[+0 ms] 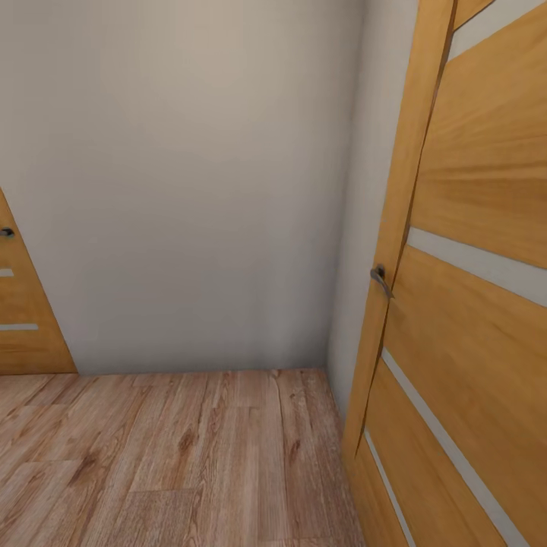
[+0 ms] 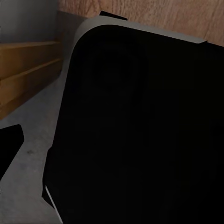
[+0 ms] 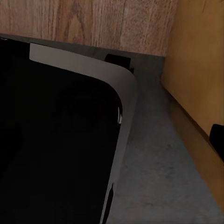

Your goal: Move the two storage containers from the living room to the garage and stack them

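The head view faces a corner where a plain off-white matte wall (image 1: 190, 175) meets a light wood-plank floor with visible grain and knots (image 1: 175, 463). At the right stands a honey-coloured wooden panel door with pale horizontal inlay strips (image 1: 486, 304), seemingly ajar, its edge carrying a small dark metal lever handle (image 1: 380, 279). A second door of the same wood and strips (image 1: 19, 319) sits at the far left edge with its own small handle.

Neither orange-red storage container appears in these pictures, so where they are cannot be told; the plank floor suggests the robot is indoors and on its way, not in the garage.

Both wrist views look down past a large black rounded panel with a pale grey rim (image 2: 140, 130), probably part of the robot's own body, the same shape showing in the right wrist view (image 3: 56, 140). Beneath it lies a grey speckled strip (image 3: 154, 177) beside orange wood and brown planking. A dark tip (image 2: 10, 144) at the edge of the left wrist view may be a finger of the left gripper; another dark tip sits at the edge of the right wrist view. Whether either gripper is open or closed cannot be told.

As a judgement, rigid smooth-walled bins should be light but slippery, best held by pressing on opposite long walls or hooking the rim.
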### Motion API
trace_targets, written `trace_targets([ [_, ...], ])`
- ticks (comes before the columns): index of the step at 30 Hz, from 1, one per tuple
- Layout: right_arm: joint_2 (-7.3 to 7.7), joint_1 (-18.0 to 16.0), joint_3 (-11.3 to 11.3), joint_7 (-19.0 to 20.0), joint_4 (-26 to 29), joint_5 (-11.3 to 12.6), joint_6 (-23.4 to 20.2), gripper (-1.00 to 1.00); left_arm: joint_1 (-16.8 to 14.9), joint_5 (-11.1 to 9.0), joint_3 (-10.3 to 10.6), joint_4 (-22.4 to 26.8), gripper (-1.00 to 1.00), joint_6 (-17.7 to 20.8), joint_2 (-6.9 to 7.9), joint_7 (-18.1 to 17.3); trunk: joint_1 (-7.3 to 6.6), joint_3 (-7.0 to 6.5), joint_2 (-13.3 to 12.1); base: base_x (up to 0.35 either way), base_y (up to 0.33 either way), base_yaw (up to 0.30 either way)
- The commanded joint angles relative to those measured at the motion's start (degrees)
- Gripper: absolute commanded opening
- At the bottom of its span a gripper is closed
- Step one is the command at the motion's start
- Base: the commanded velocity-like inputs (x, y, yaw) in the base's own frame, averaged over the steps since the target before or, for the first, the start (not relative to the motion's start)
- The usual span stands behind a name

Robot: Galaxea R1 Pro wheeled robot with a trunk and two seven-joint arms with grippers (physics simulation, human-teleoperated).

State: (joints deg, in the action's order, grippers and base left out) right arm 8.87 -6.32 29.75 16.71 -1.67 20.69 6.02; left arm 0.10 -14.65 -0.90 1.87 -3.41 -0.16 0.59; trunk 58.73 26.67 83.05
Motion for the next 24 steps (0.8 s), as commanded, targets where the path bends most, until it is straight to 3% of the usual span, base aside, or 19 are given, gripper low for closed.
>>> trace_targets([
  [1,-0.01,-0.06,0.49,0.29,-0.18,0.58,0.31,1.0,0.0,-0.2,-0.07,0.05,1.0,-0.11,-0.01,0.08,0.0,0.05,0.03,0.0,0.0,0.0],
  [19,0.18,-0.06,0.49,0.25,-0.18,0.63,0.66,1.0,0.0,-0.13,-0.05,0.01,1.0,-0.11,-0.08,0.11,0.0,0.05,0.03,0.0,-0.001,0.058],
  [24,0.18,-0.05,0.49,0.25,-0.18,0.64,0.66,1.0,-0.01,-0.03,0.01,0.02,1.0,-0.11,-0.03,0.11,0.0,0.05,0.03,0.0,-0.136,0.003],
])
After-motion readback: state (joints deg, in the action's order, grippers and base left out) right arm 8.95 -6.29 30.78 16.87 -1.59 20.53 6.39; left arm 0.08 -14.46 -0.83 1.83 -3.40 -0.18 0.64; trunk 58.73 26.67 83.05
